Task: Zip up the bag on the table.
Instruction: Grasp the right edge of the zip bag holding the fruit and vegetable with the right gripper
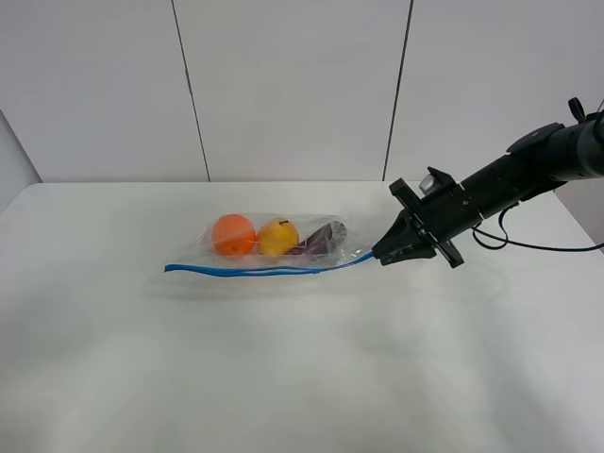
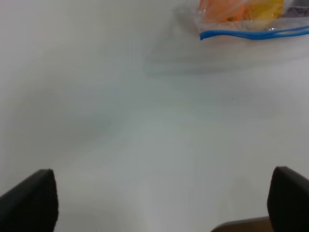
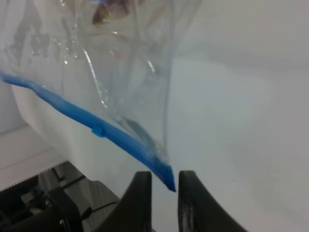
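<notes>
R fingers seem clamped on bag zip end; L fingers spread wide over table.

This is looking like a robot lab. A black robot arm with a cable is hanging over a big white counter, and plain white wall panels are standing behind it.

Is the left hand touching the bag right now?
Apart. The left wrist view shows bare table between the open left hand and the bag.
</notes>
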Robot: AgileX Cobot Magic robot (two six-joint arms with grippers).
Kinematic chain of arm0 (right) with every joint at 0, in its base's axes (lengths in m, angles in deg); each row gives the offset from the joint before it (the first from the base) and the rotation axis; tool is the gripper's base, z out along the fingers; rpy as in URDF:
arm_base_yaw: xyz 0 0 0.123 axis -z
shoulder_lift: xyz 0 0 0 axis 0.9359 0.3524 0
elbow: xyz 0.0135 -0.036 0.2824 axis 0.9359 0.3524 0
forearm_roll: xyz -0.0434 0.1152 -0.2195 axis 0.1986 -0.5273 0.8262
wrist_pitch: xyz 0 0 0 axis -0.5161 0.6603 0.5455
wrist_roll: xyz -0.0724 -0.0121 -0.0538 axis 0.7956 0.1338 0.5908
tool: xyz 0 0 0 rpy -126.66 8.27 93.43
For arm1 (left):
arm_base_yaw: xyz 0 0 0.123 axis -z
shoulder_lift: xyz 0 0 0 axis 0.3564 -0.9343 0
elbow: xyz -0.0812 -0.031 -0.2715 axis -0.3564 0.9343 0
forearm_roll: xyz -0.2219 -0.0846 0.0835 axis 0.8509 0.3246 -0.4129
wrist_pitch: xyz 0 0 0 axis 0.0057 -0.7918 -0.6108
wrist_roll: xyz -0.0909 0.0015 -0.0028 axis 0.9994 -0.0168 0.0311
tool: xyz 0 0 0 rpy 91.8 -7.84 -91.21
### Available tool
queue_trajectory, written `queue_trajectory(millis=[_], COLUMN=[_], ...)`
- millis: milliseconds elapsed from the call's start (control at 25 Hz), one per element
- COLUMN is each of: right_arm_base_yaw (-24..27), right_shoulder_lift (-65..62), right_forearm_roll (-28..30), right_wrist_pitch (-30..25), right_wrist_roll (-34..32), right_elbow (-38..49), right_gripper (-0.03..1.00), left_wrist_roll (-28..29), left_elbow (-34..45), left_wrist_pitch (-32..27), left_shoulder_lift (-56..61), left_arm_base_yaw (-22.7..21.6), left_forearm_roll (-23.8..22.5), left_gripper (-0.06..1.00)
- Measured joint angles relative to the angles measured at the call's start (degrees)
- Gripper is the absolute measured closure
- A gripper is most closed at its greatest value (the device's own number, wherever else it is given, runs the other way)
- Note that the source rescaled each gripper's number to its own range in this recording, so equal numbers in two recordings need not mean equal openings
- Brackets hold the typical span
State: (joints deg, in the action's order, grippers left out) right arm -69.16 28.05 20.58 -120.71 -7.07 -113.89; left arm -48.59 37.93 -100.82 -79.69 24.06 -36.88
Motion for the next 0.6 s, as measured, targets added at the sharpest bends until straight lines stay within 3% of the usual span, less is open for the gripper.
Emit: queue_trajectory(millis=[520, 600], right_arm_base_yaw=[-1.69, -1.69], right_shoulder_lift=[0.0, 0.0], right_forearm_roll=[-1.33, -1.33], right_wrist_pitch=[2.94, 3.0], right_wrist_roll=[0.82, 0.82], right_elbow=[0.0, 0.0], right_gripper=[0.78, 0.82], left_wrist_roll=[0.0, 0.0], left_elbow=[0.0, 0.0], left_wrist_pitch=[0.0, 0.0], left_shoulder_lift=[0.0, 0.0], left_arm_base_yaw=[0.0, 0.0], left_forearm_roll=[0.0, 0.0], left_gripper=[-0.06, -0.06])
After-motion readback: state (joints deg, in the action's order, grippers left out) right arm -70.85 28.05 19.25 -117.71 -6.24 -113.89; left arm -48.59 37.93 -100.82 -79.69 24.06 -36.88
